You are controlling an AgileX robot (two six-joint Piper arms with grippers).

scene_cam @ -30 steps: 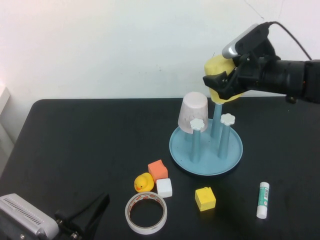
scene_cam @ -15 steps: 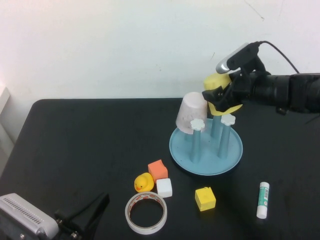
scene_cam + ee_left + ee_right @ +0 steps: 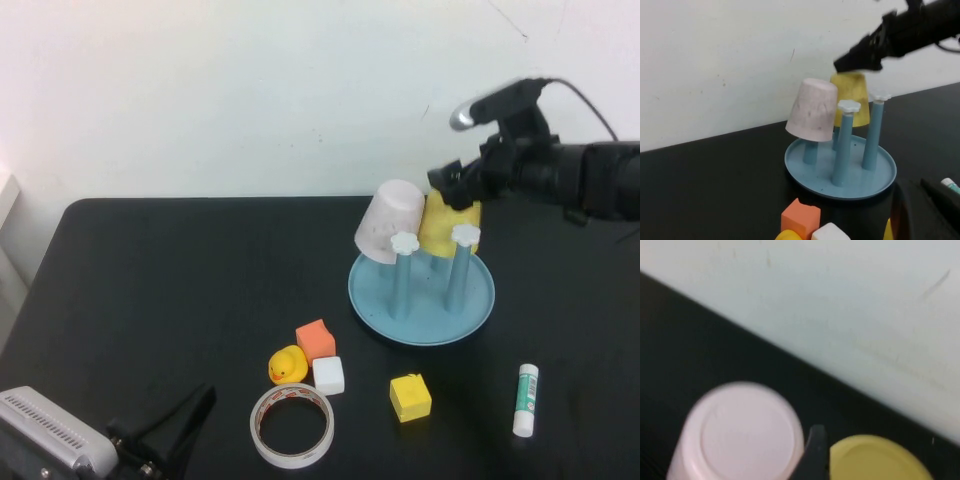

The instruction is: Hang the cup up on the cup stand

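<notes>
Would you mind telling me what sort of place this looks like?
Probably a robot test bench: a black table by a bare white wall, with a cup stand, tape and toy duck.

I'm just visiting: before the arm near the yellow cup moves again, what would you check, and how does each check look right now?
1. Yellow cup upside down over a rear peg of the cup stand: ok.
2. Right gripper open, just above the cup: ok.
3. Fingers fully clear of the cup: cannot tell.
4. Pink cup seated on its peg: tilted, cannot tell.
5. Left gripper shut, parked at the near table edge: ok.
6. Glue stick away from the stand: ok.
</notes>
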